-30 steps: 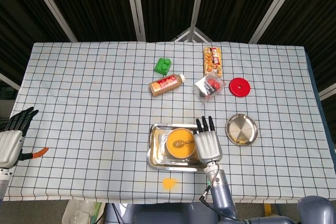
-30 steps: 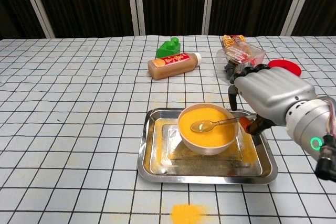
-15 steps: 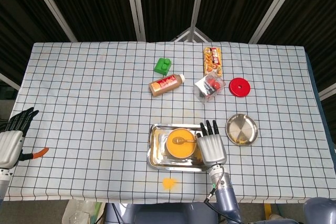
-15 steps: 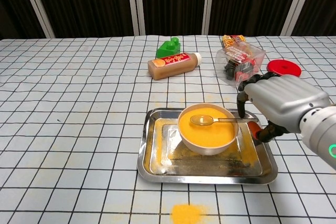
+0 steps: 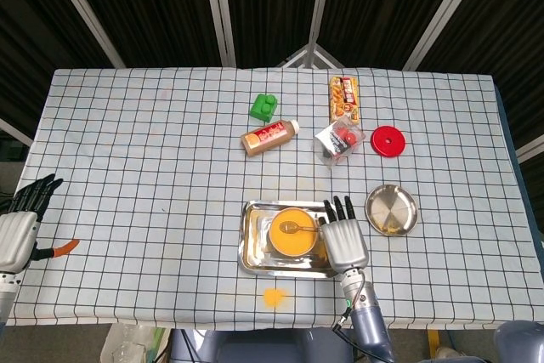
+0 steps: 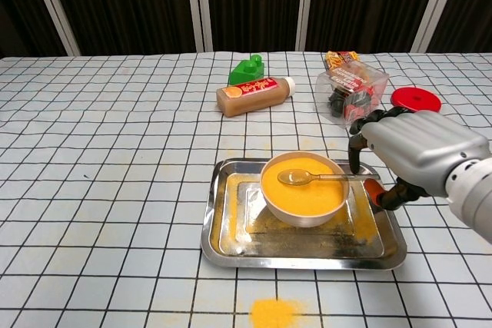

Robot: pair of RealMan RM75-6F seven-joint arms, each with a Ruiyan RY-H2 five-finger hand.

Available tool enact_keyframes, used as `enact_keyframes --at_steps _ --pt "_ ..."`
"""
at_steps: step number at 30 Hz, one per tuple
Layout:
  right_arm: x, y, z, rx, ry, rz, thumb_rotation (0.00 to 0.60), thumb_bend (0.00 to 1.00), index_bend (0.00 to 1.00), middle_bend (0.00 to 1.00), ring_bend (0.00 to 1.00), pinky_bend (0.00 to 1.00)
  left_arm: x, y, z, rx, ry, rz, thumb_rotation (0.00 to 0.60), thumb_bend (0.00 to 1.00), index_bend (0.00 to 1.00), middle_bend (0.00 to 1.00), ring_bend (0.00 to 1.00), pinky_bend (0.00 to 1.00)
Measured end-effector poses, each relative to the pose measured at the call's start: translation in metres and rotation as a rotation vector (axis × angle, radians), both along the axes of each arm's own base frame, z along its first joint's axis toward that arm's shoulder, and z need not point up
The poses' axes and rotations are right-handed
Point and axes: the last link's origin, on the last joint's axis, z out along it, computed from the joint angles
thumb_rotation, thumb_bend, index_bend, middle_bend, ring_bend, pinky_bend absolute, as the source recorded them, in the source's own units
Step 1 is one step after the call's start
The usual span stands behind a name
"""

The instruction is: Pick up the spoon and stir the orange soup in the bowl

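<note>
A white bowl of orange soup sits in a steel tray near the table's front edge. The clear spoon lies with its scoop in the soup and its handle across the bowl's right rim, pointing right. My right hand hovers just right of the bowl, fingers hanging down and thumb apart; the handle's end lies between them, and I see no grip on it. From the head view, the right hand covers the tray's right end beside the bowl. My left hand hovers at the table's far left edge, fingers spread, holding nothing.
A steel plate lies right of the tray. Further back are a brown bottle on its side, a green block, a snack box, a clear container and a red lid. An orange spill marks the cloth in front of the tray.
My right hand has drawn back to the right, off the spoon's handle. The spoon has swung level across the bowl's rim, its scoop slightly further back. The left hand has not moved.
</note>
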Motion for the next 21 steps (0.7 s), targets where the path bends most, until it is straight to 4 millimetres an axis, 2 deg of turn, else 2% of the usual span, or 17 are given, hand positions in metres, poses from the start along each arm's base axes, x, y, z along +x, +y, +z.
enact_keyframes --at_steps 11,21 --pt "0.001 -0.01 0.002 -0.044 -0.037 -0.002 0.6 0.5 0.4 0.14 0.0 0.0 0.0 0.0 0.0 -0.002 0.0 0.001 0.6 0.0 0.0 0.0 0.0 0.0" --pt "-0.004 -0.011 -0.004 -0.048 -0.031 0.002 0.6 0.5 0.45 0.14 0.0 0.0 0.0 0.0 0.0 -0.005 -0.001 0.0 0.6 0.0 0.0 0.0 0.0 0.0"
